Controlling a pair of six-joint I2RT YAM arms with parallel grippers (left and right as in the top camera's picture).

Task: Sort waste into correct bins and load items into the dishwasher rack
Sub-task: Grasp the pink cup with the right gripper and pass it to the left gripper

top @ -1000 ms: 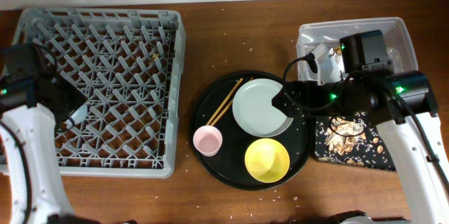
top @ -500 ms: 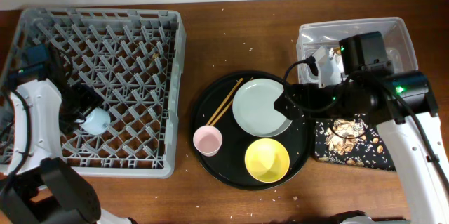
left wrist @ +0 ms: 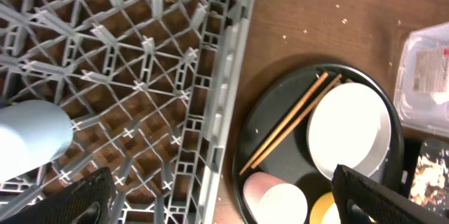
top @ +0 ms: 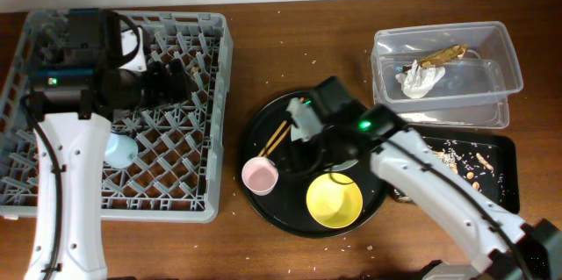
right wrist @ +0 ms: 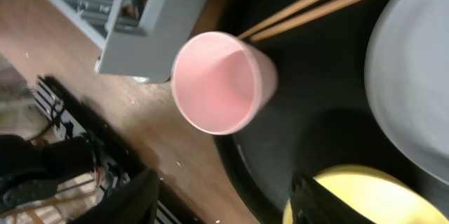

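The grey dishwasher rack (top: pixel 53 201) stands at the left with the blue cup (top: pixel 120 148) lying in it; the cup also shows in the left wrist view (left wrist: pixel 31 136). My left gripper (top: pixel 174 82) (left wrist: pixel 224 210) is open and empty over the rack's right side. My right gripper (top: pixel 303 159) (right wrist: pixel 221 210) is open and empty, low over the round tray between the pink cup (top: pixel 260 175) (right wrist: pixel 224 83) and the yellow bowl (top: pixel 335 199). The chopsticks (top: pixel 283 131) lie beside the grey-white bowl (left wrist: pixel 349 131), which my right arm mostly hides from overhead.
The large round black tray (top: pixel 281 208) holds the bowls, pink cup and chopsticks. The clear tub (top: pixel 386 39) at the back right holds the white tissue (top: pixel 420 78) and gold-brown wrapper (top: pixel 443 53). The shallow black tray (top: pixel 505 175) in front of it holds food scraps (top: pixel 461 153).
My left gripper has let go of the blue cup in the rack and moved back and right. My right arm has swung from the bins to the round tray.
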